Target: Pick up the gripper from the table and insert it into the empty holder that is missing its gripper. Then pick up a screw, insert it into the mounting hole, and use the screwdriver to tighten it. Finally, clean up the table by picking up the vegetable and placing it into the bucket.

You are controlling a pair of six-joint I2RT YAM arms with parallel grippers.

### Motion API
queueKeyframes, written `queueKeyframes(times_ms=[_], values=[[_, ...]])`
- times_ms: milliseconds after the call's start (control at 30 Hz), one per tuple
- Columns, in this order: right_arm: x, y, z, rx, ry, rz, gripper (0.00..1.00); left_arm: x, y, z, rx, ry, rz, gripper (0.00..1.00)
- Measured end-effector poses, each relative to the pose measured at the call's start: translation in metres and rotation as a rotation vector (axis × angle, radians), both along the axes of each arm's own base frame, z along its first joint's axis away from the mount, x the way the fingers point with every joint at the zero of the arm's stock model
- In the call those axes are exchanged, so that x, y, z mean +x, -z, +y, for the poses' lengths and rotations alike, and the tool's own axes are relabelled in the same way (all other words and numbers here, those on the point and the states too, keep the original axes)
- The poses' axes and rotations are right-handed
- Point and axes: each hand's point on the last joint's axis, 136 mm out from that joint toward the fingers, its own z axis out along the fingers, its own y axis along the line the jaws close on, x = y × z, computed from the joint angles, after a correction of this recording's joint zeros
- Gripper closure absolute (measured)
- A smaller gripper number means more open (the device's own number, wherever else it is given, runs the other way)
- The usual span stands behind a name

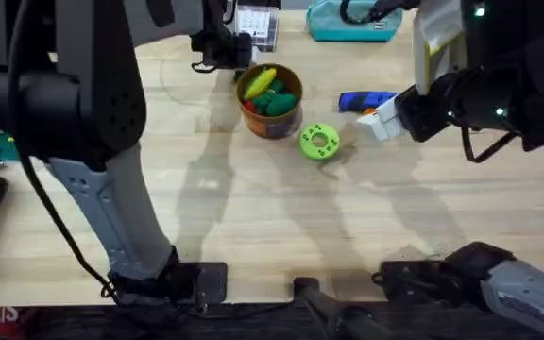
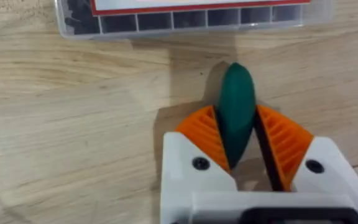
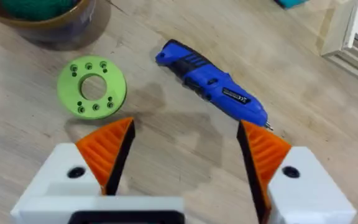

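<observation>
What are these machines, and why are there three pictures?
They are two robot arms at a wooden table. One picture looks down from above. The other two come from cameras on each arm's wrist, so you see its white and orange jaws up close. The left gripper is shut on a dark green toy, next to a clear box. The right gripper is open above a blue screwdriver and a lime-green disc. From above you also see an orange bucket with a yellow vegetable and green toys inside.
</observation>
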Motion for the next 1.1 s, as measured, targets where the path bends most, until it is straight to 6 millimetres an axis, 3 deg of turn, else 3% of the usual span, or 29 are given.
queueKeyframes(times_ms=[167, 300, 600, 933, 1100], values=[[0.000, 0.000, 0.000, 0.000, 0.000, 0.000, 0.008, 0.000, 0.004, 0.001, 0.011, 0.000, 0.005, 0.749], [0.000, 0.000, 0.000, 0.000, 0.000, 0.000, 0.008, 0.001, 0.001, 0.001, 0.009, 0.001, -0.005, 0.974], [0.000, 0.000, 0.000, 0.001, 0.002, 0.000, 0.008, -0.007, -0.010, 0.005, 0.031, -0.002, 0.084, 0.972], [0.000, 0.000, 0.000, 0.002, 0.002, 0.000, 0.008, -0.012, -0.084, 0.020, 0.051, -0.030, 0.159, 0.972], [0.000, 0.000, 0.000, 0.001, 0.002, 0.001, 0.008, -0.032, -0.099, 0.024, 0.066, -0.030, 0.218, 0.972]])
